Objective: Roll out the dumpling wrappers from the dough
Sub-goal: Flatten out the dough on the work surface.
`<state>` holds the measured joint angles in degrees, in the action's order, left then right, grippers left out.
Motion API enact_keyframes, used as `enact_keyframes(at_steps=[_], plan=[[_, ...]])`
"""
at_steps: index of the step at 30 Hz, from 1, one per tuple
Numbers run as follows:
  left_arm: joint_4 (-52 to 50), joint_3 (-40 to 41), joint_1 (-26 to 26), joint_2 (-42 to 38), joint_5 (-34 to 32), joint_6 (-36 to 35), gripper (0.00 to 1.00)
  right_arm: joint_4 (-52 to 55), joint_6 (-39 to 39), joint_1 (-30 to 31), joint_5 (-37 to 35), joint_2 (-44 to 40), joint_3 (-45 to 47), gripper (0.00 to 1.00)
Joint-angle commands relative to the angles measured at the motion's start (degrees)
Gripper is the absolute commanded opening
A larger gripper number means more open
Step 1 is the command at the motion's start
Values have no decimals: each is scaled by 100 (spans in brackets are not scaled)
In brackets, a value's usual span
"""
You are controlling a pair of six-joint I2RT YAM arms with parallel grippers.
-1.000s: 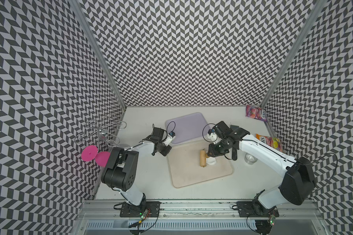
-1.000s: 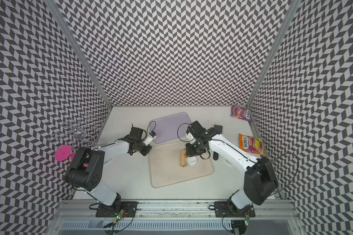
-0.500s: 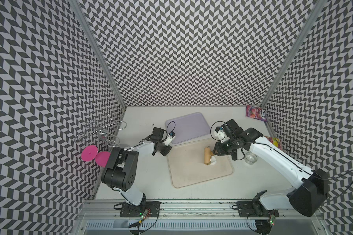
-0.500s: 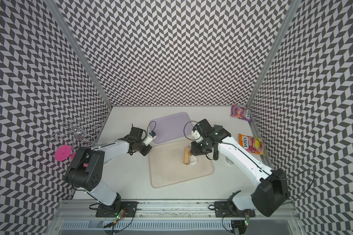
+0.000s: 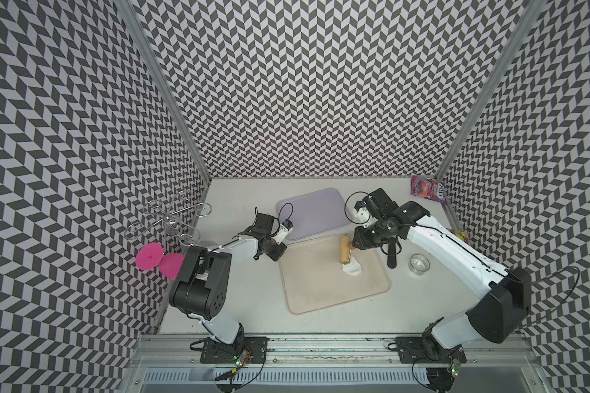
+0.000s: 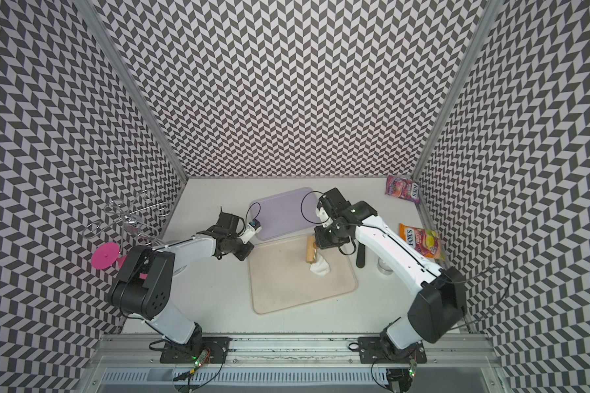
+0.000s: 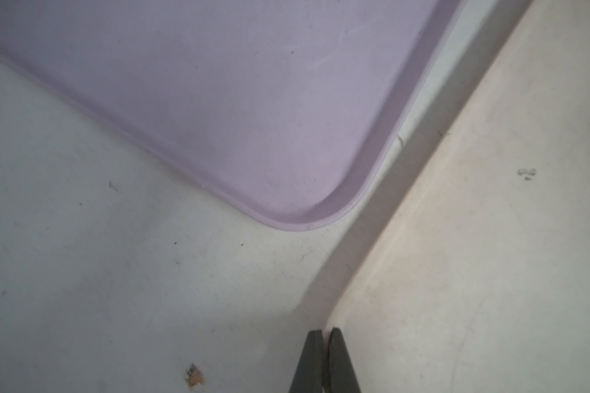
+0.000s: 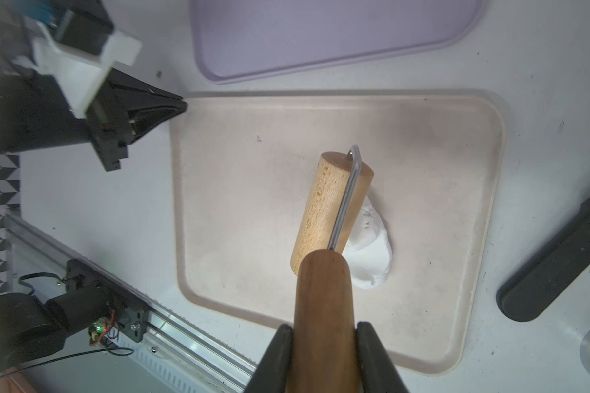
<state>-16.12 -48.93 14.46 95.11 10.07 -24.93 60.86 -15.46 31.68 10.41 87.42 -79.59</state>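
Two arms reach over the table (image 5: 252, 299) in both top views. At the far left corner of the beige tray (image 5: 321, 296) sits the left end effector (image 5: 281, 256) (image 6: 245, 254), jaws together. The right end effector (image 5: 354, 243) (image 6: 318, 245) is clamped on the handle of the roller (image 5: 344, 251) (image 6: 310, 252), whose near end meets the dough (image 5: 352, 271) (image 6: 320, 269). The dough is a white flattened lump lying on the beige tray, right of its middle. A purple tray (image 5: 312, 211) lies just beyond the beige one. On the table to the right are a black tool (image 5: 391, 260) and a metal cup (image 5: 419, 264), and a sweet bag (image 5: 427, 188) lies in the far right corner.

Left wrist view: the left end effector (image 7: 325, 335) has its fingers pressed together at the beige tray's rim. Whether they pinch that rim, I cannot tell. The purple tray's (image 7: 218, 102) corner is near, a strip of table between.

Right wrist view: the fingers (image 8: 280, 357) of the right end effector squeeze the dark handle from both sides. The roller's pale barrel (image 8: 331, 204) covers one edge of the dough (image 8: 372, 251), and the rest of the dough shows beside it.
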Motion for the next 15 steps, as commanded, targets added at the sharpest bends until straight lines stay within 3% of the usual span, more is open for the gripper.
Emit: enact_keyframes(at_steps=[1, 15], plan=[[-664, 278, -75, 245, -400, -47, 0, -145, 85, -77, -272, -49, 64, 0], [-649, 277, -75, 269, -395, -48, 0, 63, 230, -303, -358, -80, 135, 0]])
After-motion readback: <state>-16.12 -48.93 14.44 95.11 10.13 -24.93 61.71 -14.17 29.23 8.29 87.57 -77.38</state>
